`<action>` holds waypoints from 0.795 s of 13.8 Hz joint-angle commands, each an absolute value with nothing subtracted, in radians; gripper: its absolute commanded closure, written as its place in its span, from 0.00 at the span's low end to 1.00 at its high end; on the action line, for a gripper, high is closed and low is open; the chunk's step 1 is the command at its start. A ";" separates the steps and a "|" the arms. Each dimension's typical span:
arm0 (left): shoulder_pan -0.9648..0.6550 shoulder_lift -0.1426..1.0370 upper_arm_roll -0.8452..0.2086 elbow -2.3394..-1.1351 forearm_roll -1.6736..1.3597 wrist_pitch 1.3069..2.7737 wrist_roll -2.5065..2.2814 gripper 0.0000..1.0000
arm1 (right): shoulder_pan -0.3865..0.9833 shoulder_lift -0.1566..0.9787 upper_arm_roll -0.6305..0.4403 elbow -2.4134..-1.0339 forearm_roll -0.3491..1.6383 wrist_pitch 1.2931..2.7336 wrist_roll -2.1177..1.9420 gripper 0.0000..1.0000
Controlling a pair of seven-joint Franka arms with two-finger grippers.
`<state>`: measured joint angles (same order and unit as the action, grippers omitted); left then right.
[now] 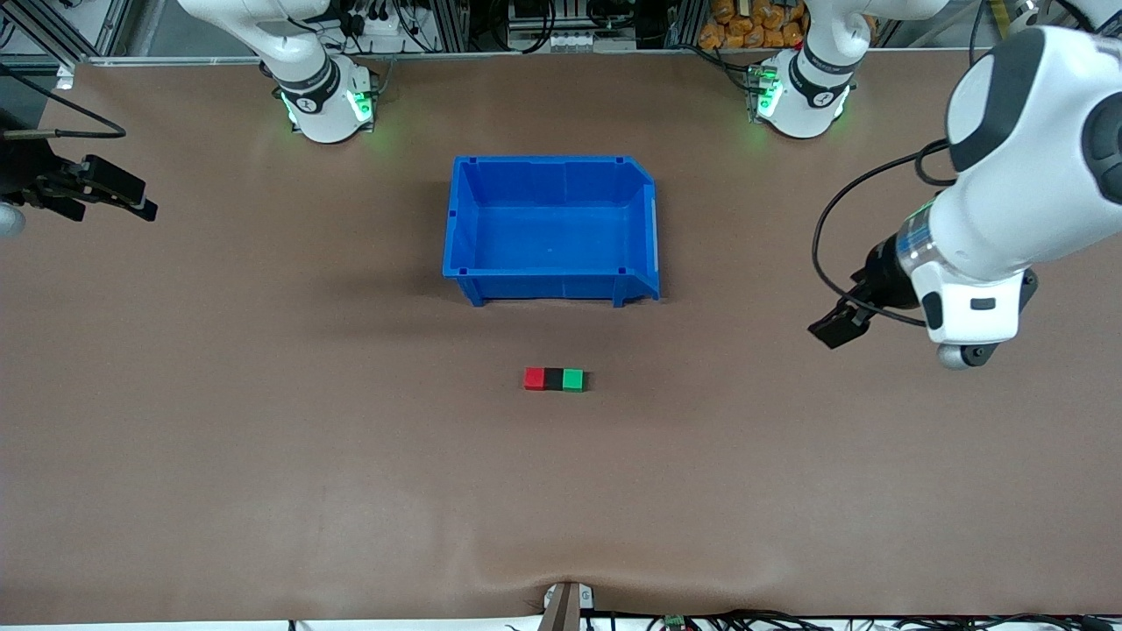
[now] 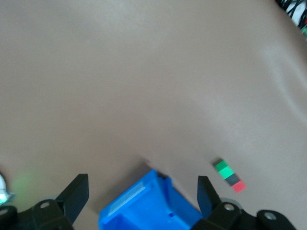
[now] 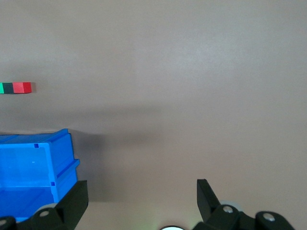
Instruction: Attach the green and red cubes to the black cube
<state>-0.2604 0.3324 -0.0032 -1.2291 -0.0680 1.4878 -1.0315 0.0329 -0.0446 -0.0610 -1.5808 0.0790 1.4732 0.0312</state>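
One green cube [image 3: 5,88] edge-cropped.

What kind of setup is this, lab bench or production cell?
Most likely a robotics lab bench. Two Franka arms are mounted along one edge of a brown-covered table, with aluminium framing and loose cabling past that edge. The only props are a blue bin and a row of red, black and green cubes.

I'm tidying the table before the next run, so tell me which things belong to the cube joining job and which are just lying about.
Job:
- red cube
- black cube, between the other two, touching both
- green cube

Lying about:
- blue bin, farther from the front camera than the cubes
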 commanded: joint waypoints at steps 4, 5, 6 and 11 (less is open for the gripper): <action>-0.209 0.252 -0.012 -1.273 -0.052 1.387 -0.875 0.00 | 0.038 -0.048 -0.067 -1.577 0.078 1.465 0.048 0.00; -0.198 0.232 -0.011 -1.287 -0.054 1.385 -0.836 0.00 | 0.038 -0.048 -0.067 -1.577 0.078 1.465 0.048 0.00; -0.189 0.212 -0.009 -1.310 -0.054 1.385 -0.792 0.00 | 0.038 -0.043 -0.067 -1.575 0.078 1.466 0.048 0.00; -0.170 0.105 0.049 -1.411 -0.052 1.385 -0.556 0.00 | 0.031 -0.041 -0.067 -1.575 0.077 1.470 0.046 0.00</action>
<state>-0.1724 0.1768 0.0315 -1.3357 -0.0674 1.3805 -0.6297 0.0328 -0.0418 -0.0647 -1.5812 0.0783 1.4734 0.0313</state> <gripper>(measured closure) 0.000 0.000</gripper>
